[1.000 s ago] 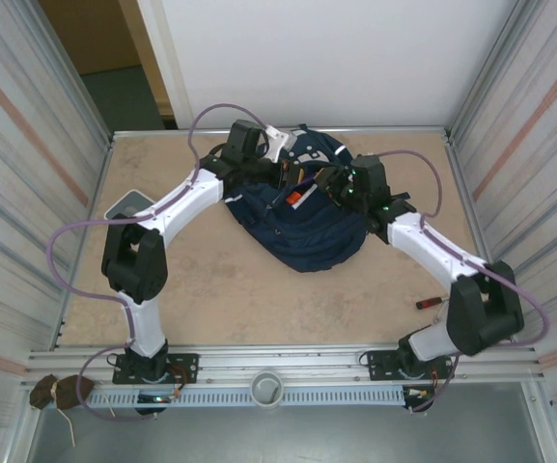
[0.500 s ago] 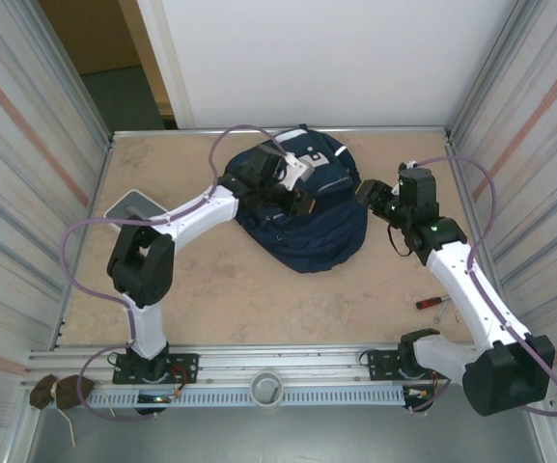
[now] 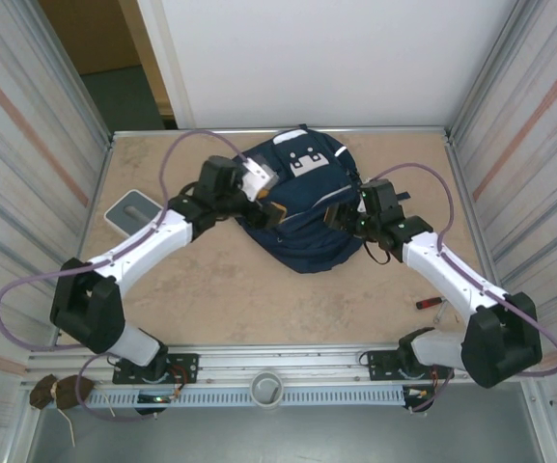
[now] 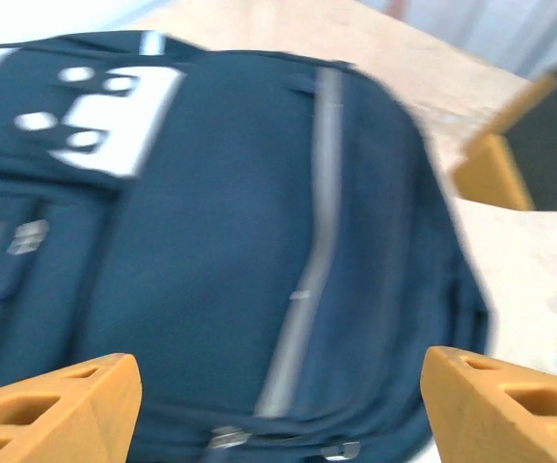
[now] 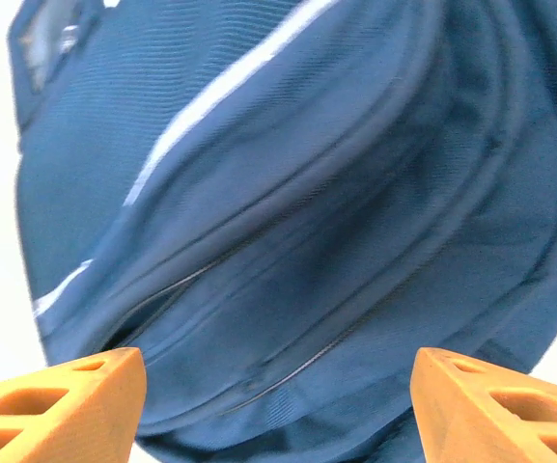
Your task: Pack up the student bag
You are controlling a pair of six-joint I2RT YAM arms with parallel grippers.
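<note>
At the student bag's [image 3: 302, 207] edges, left gripper [image 4: 278, 374] and right gripper [image 5: 278, 365], pulled back from its middle, hold jaws spread; white patch [image 4: 114, 121] blurred, unreadable.

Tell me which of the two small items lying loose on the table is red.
The slim red item on the right side, close to the right arm. The other, a flat pale grey slab, lies on the left side.

Beige tabletop [image 3: 222, 291], ribbed metal walls [image 3: 25, 135]
</note>
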